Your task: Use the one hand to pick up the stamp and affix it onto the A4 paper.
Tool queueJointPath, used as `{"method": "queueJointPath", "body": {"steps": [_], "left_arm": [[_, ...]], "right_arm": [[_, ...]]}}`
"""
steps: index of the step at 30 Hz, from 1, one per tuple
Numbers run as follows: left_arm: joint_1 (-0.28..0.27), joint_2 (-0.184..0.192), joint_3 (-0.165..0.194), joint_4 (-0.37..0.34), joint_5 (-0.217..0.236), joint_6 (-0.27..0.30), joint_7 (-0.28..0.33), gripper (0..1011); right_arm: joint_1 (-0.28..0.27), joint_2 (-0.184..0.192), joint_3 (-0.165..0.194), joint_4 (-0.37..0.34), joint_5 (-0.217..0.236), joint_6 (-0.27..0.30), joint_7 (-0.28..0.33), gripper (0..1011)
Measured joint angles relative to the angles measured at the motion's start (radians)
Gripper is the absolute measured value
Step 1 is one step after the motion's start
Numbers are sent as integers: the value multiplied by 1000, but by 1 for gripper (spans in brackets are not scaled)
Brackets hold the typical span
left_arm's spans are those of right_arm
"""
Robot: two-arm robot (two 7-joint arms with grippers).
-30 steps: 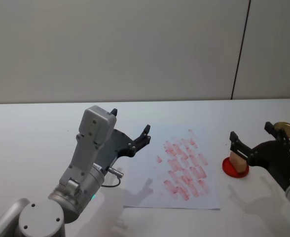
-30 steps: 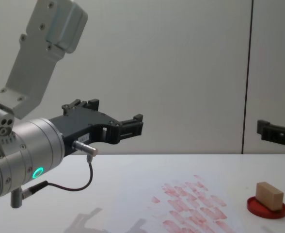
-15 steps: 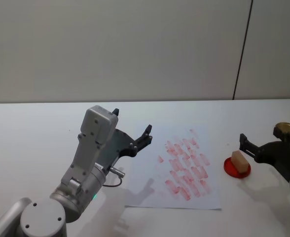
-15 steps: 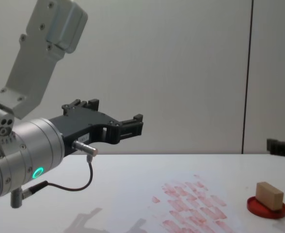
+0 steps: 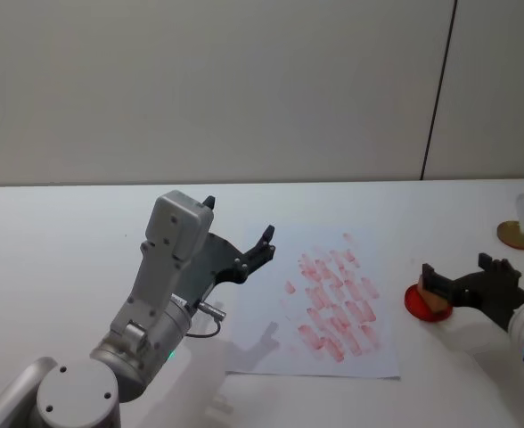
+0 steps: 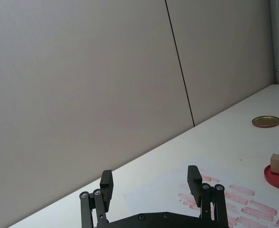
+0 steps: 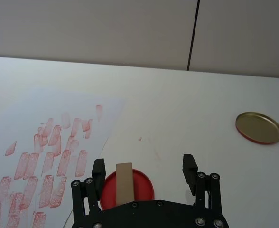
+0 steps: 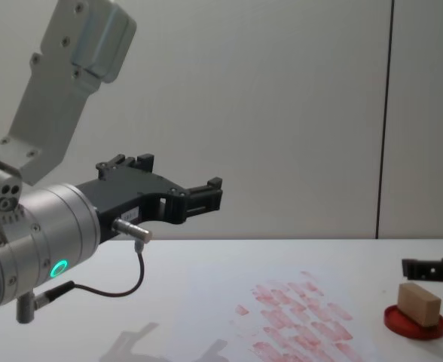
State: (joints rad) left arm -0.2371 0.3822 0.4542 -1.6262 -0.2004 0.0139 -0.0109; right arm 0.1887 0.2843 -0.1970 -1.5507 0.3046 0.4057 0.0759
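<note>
The stamp [image 5: 437, 302] is a small tan wooden block standing on a round red ink pad [image 5: 413, 301] right of the A4 paper [image 5: 255, 351], which carries rows of red marks. My right gripper [image 5: 458, 272] is open and sits low over the stamp. In the right wrist view the stamp [image 7: 124, 183] lies between the fingers of the right gripper [image 7: 144, 168], nearer one of them. In the chest view one finger [image 8: 431, 268] hangs just above the stamp [image 8: 420, 302]. My left gripper [image 5: 237, 235] is open and empty, held raised over the table left of the paper.
A round gold lid [image 5: 515, 234] lies flat at the far right, behind the ink pad. The big left arm [image 5: 168, 276] stands over the table's left half. A grey wall with a dark vertical seam closes the back.
My right gripper has come down from well above the stamp to just over it, after shifting right and back. The stamp, ink pad and left arm have not moved.
</note>
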Motion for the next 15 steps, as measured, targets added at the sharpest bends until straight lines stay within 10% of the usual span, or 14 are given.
{"method": "queueJointPath", "body": {"steps": [15], "left_arm": [[0, 0, 0, 0, 0, 0, 0, 993]], "right_arm": [[30, -19, -16, 43, -31, 51, 26, 911]]}}
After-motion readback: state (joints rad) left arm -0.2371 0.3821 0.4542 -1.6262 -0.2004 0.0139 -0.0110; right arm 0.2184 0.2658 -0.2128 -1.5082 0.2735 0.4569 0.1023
